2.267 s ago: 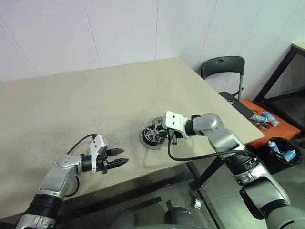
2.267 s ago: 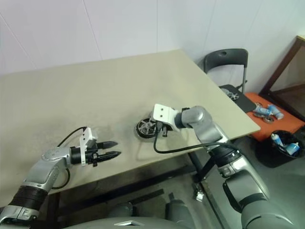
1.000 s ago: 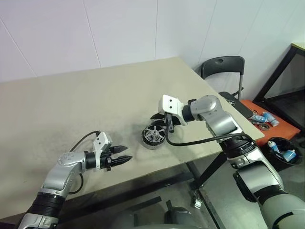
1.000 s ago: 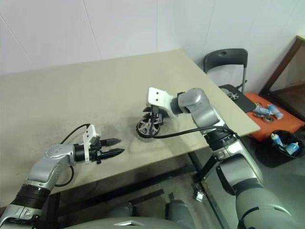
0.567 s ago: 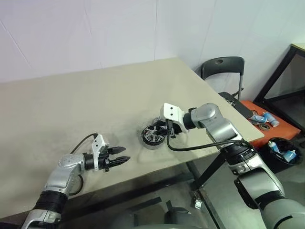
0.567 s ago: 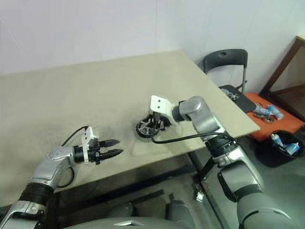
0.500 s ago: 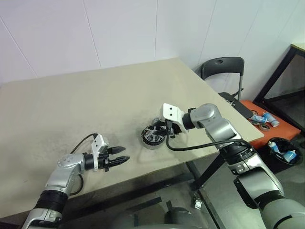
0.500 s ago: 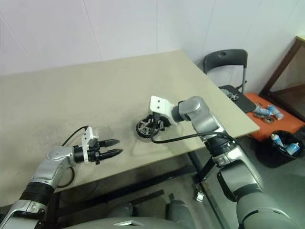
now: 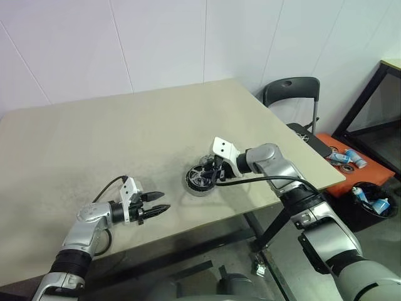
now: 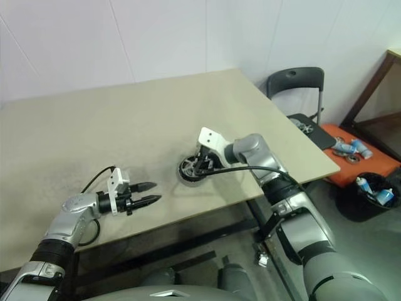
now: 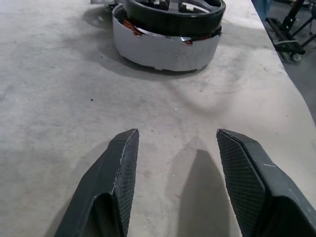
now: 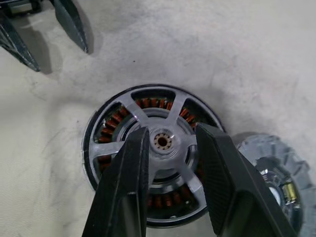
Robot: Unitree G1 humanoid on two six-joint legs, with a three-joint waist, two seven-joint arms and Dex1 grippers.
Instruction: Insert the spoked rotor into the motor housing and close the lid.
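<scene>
**My right claw over the rotor**

My right claw (image 12: 168, 148) hangs just above the spoked rotor (image 12: 157, 148), fingers apart, straddling its hub without clamping it. The rotor still sits proud on the motor housing (image 11: 165, 47), copper windings showing between the spokes, near the table's (image 9: 94, 138) right front edge. The lid (image 12: 274, 180) lies just beside it. My left claw (image 9: 156, 209) waits open, well apart. If I press off-centre, the rotor could tilt and jam, or the housing could skid toward the edge.
</scene>
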